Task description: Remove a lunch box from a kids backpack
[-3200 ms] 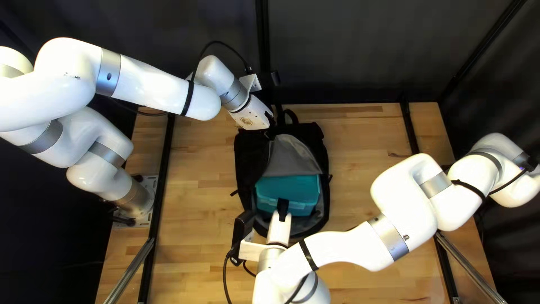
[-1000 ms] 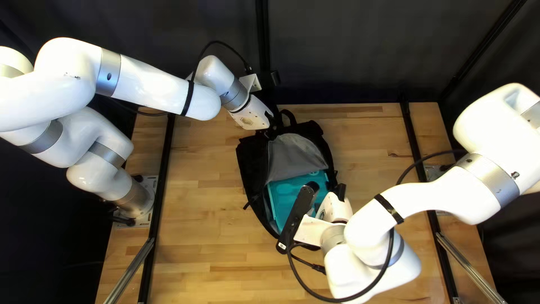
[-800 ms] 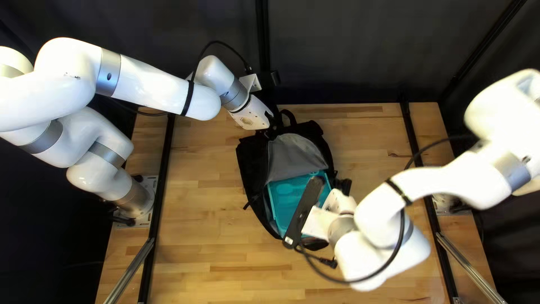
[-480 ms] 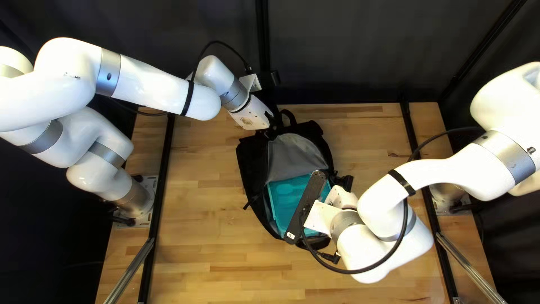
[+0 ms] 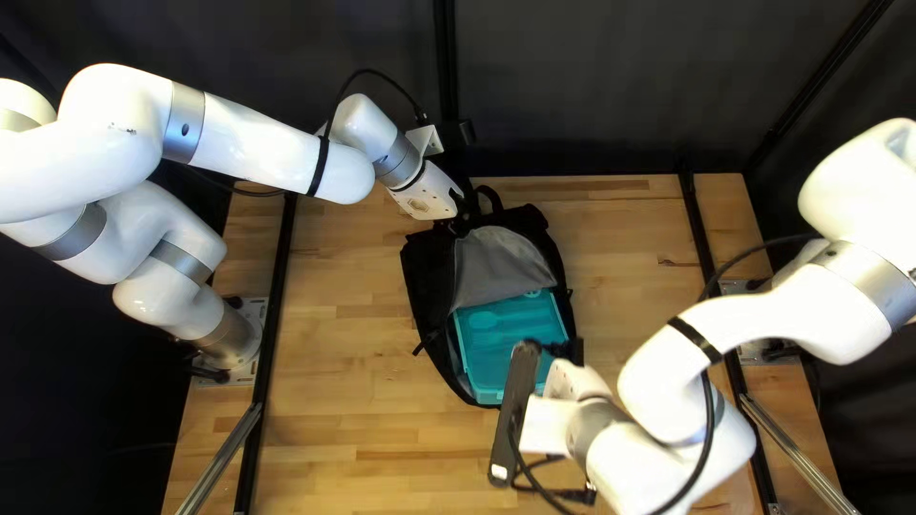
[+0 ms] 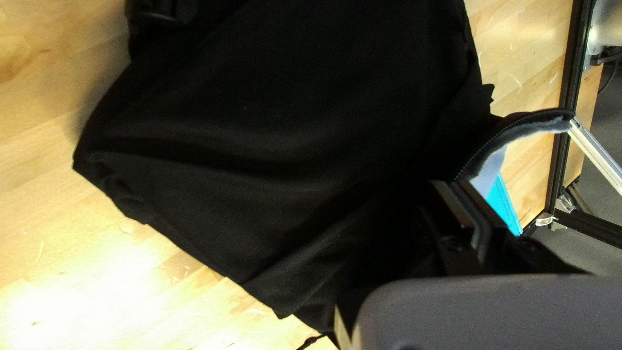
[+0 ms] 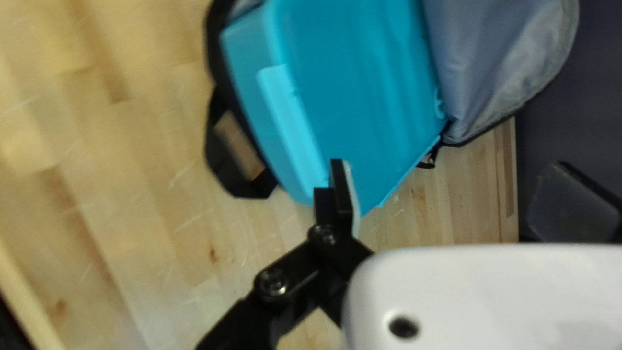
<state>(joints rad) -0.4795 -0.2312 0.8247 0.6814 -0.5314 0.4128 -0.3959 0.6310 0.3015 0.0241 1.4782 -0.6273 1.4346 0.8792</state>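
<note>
Nearest: my right arm (image 5: 668, 401) reaches in low at the right of the top left view, its camera (image 5: 515, 410) tipped over the near end of the backpack (image 5: 425, 277). Right hand (image 5: 561, 349) is spread wide with nothing pinched. Right wrist view: one finger (image 7: 340, 188) shows against a corner of the lunch box (image 5: 496, 334), the other well apart from it. Contact with the box: cannot tell.

The box, teal, lies inside the open backpack, filling its near half. Lid upward, a spoon shape moulded in it; a paler latch (image 7: 285, 110) on its side. A black strap (image 7: 236, 185) loops out beside the backpack onto the tabletop (image 5: 334, 381).

Farther: the flap (image 5: 496, 262), grey lining showing, is folded back and covers the far end of the opening.

At the far end, left hand (image 5: 462, 202), on the left arm (image 5: 253, 148), is pinching the backpack's black cloth. Left wrist view: its fingers are close together, the flap's zipped edge curving away just beyond their tips, a sliver of teal past it.

Farthest: dark curtain (image 5: 572, 86) behind the tabletop's far edge.
</note>
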